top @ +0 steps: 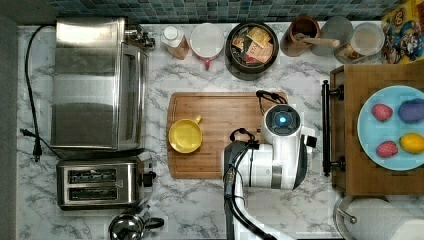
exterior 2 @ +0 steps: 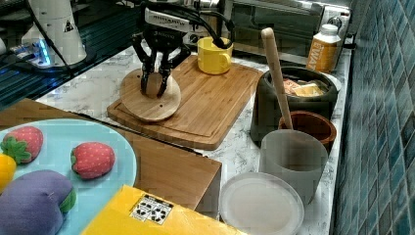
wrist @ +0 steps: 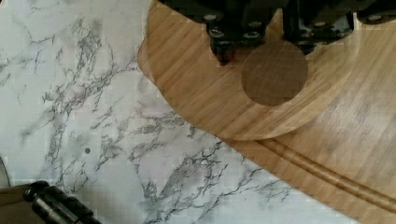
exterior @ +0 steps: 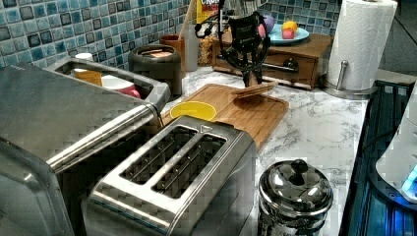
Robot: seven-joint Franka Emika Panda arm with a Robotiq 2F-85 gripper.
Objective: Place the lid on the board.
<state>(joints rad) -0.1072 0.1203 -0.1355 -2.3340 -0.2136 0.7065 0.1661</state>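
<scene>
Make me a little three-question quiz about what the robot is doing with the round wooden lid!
1. True or false: the gripper holds the lid by its knob.
2. What sits on the board besides the lid? A) yellow cup B) toaster C) paper towel roll
3. Fill in: in the left view the lid looks ____, not flat.

Key: 1 true. 2 A, the yellow cup. 3 tilted.

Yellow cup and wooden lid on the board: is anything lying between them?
No. In the right view, bare board separates the yellow cup from the wooden lid, which the claw holds.
</scene>
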